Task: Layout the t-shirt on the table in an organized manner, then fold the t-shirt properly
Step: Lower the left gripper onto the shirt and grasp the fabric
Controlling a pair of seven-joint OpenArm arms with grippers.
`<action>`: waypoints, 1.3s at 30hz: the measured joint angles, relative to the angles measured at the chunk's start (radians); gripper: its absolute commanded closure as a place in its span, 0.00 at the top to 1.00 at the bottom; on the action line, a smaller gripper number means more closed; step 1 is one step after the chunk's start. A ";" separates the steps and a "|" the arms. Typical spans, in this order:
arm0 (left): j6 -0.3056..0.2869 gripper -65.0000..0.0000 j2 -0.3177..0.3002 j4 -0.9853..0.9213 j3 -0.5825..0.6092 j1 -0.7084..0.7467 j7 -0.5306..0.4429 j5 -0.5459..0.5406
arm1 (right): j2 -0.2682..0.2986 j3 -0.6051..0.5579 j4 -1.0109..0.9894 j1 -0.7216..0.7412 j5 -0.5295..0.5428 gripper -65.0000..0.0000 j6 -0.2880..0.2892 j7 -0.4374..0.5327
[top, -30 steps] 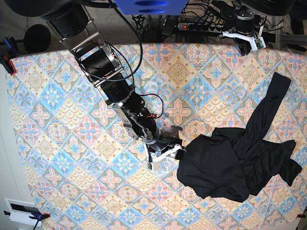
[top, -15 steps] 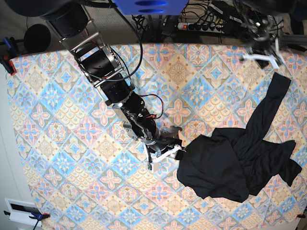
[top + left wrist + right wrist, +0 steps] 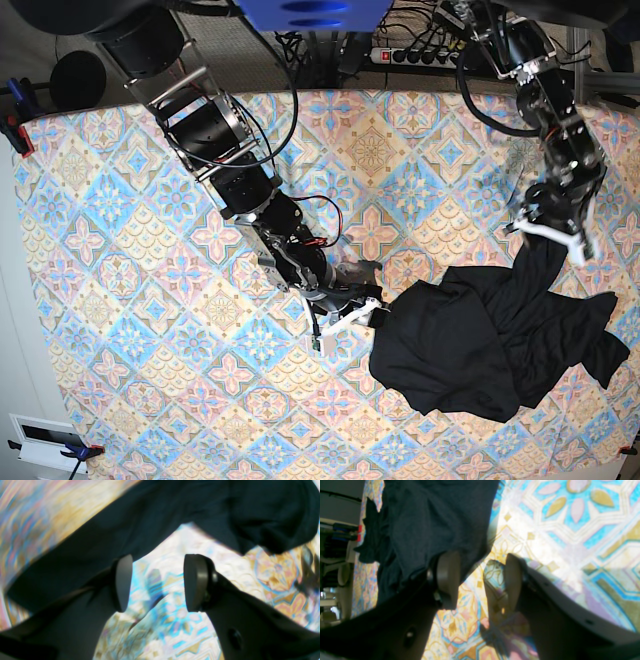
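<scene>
The thin, soft black t-shirt (image 3: 480, 340) lies crumpled in drapey folds on the pastel diamond-tiled table (image 3: 130, 260); the left gripper (image 3: 157, 582) and right gripper (image 3: 480, 580) both have their fingers apart, empty.

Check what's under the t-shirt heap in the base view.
The t-shirt lies bunched in overlapping folds on the table; patterned cloth shows all around it. Whatever lies beneath the folds is covered and cannot be seen.

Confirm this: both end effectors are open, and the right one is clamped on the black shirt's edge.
Not quite. The right end effector is open, as stated, but clamped on nothing: the right wrist view shows bare table between its fingers, with the t-shirt edge beside one finger. The left end effector is open too.
</scene>
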 measured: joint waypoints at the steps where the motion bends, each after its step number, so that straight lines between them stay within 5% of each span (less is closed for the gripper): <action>1: -0.002 0.49 -0.023 -0.012 0.053 -0.017 0.004 0.001 | 0.001 0.000 0.000 0.000 0.000 0.43 0.000 -0.001; 7: -0.007 0.45 -0.105 -0.329 0.259 -0.209 -0.014 0.116 | 0.032 0.002 0.016 -0.095 0.018 0.43 0.051 0.080; 11: -0.005 0.45 -0.143 -0.481 0.457 -0.288 -0.079 0.224 | 0.076 0.001 0.021 -0.085 0.022 0.43 0.058 0.026; 15: -0.011 0.45 -0.152 -0.511 0.620 -0.344 -0.112 0.314 | 0.108 0.002 0.024 -0.089 0.027 0.43 0.074 0.039; 21: -0.014 0.46 -0.137 -0.521 0.814 -0.410 -0.118 0.309 | 0.125 0.002 0.026 -0.088 0.032 0.43 0.082 0.038; 33: -0.050 0.45 -0.076 -0.757 0.838 -0.452 -0.278 0.310 | 0.129 0.001 0.026 -0.089 0.031 0.43 0.076 0.043; 36: -0.054 0.32 -0.076 -0.776 0.838 -0.454 -0.295 0.303 | 0.129 0.001 0.026 -0.089 0.031 0.43 0.079 0.040; 39: -0.055 0.00 -0.069 -0.777 0.837 -0.435 -0.335 0.300 | 0.129 0.001 0.026 -0.089 0.031 0.43 0.078 0.040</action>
